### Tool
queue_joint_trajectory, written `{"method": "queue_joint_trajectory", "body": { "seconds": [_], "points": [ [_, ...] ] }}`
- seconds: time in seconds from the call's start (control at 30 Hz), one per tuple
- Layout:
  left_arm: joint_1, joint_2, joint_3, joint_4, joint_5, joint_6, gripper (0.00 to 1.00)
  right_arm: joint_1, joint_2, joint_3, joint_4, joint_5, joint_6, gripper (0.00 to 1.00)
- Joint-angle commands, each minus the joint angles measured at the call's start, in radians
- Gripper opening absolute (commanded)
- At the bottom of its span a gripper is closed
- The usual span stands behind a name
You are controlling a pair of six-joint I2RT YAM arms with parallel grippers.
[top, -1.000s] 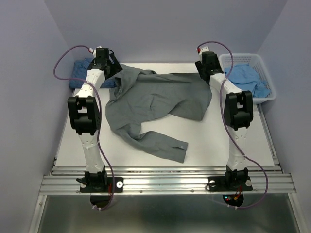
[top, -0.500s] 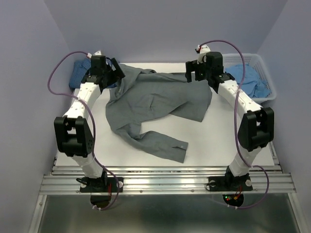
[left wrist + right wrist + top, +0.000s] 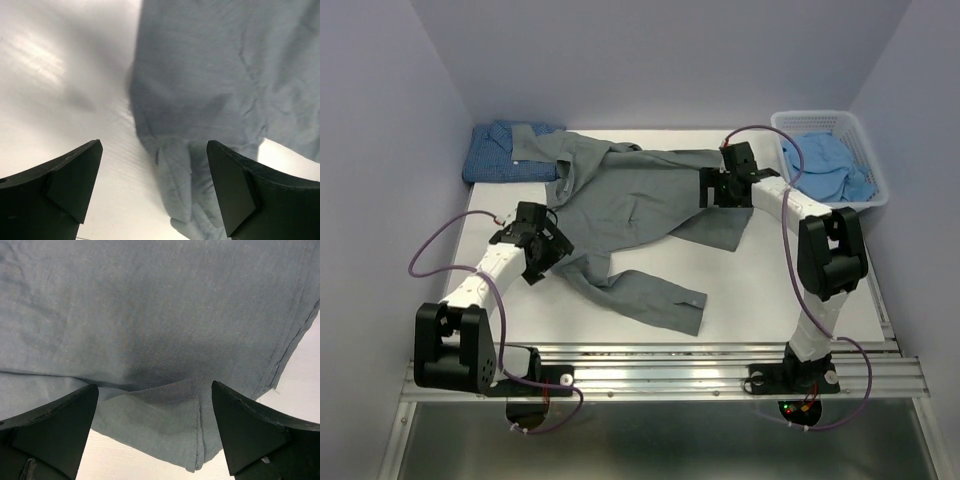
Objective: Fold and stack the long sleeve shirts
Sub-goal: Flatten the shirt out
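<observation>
The grey shirt (image 3: 640, 205) lies spread and crumpled across the white table (image 3: 770, 290), one sleeve reaching to the front. My left gripper (image 3: 548, 250) is open and low over the shirt's left edge; its wrist view shows a folded grey edge (image 3: 180, 185) between the jaws. My right gripper (image 3: 712, 188) is open and low over the shirt's right side; its wrist view shows a grey hem corner (image 3: 170, 430) between the jaws. The dark blue dotted shirt (image 3: 510, 150) lies folded at the back left. The pale blue shirt (image 3: 830, 165) sits in the basket.
The white lattice basket (image 3: 855, 125) stands at the back right corner of the table. Purple-grey walls close in the back and both sides. A metal rail (image 3: 660, 375) runs along the front edge by the arm bases.
Both arms have swung down and forward from the back of the table. The left gripper came down to the shirt's left edge, uncovering the blue shirt; the right gripper dropped onto the shirt's right side.
</observation>
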Motion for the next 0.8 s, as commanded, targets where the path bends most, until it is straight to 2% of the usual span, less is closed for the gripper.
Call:
{"method": "queue_joint_trajectory", "body": {
  "seconds": [0.0, 0.23, 0.27, 0.33, 0.37, 0.4, 0.43, 0.47, 0.53, 0.57, 0.63, 0.77],
  "points": [
    [0.001, -0.044, -0.048, -0.022, -0.074, -0.109, 0.99, 0.015, 0.012, 0.017, 0.020, 0.068, 0.055, 1.00],
    [0.001, 0.049, -0.102, 0.178, 0.001, -0.137, 0.98, 0.015, 0.042, -0.052, 0.107, 0.028, 0.054, 0.98],
    [0.001, 0.080, -0.101, 0.193, 0.026, -0.131, 0.89, 0.015, 0.040, -0.065, 0.113, 0.025, 0.049, 0.86],
    [0.001, 0.103, -0.105, 0.242, 0.041, -0.120, 0.76, 0.024, 0.034, -0.077, 0.120, 0.034, 0.054, 0.74],
    [0.001, 0.114, -0.105, 0.253, 0.044, -0.120, 0.65, 0.024, 0.031, -0.082, 0.124, 0.035, 0.054, 0.62],
    [0.001, 0.132, -0.092, 0.263, 0.047, -0.114, 0.35, 0.024, 0.029, -0.092, 0.129, 0.038, 0.054, 0.53],
    [0.001, 0.140, -0.083, 0.262, 0.050, -0.109, 0.16, 0.024, 0.025, -0.097, 0.130, 0.037, 0.054, 0.45],
    [0.001, 0.144, -0.077, 0.264, 0.055, -0.108, 0.00, 0.024, 0.013, -0.102, 0.126, 0.037, 0.065, 0.29],
    [0.000, 0.126, -0.069, 0.276, 0.064, -0.097, 0.00, 0.024, -0.018, -0.130, 0.124, 0.041, 0.071, 0.16],
    [-0.003, 0.112, -0.069, 0.279, 0.064, -0.097, 0.00, 0.033, -0.064, -0.144, 0.133, 0.049, 0.078, 0.02],
    [-0.005, 0.050, -0.072, 0.277, 0.063, -0.097, 0.00, 0.033, -0.121, -0.177, 0.141, 0.074, 0.089, 0.01],
    [-0.005, -0.081, -0.069, 0.251, 0.060, -0.091, 0.00, 0.042, -0.246, -0.172, -0.006, 0.152, 0.126, 0.01]
  ]
}}
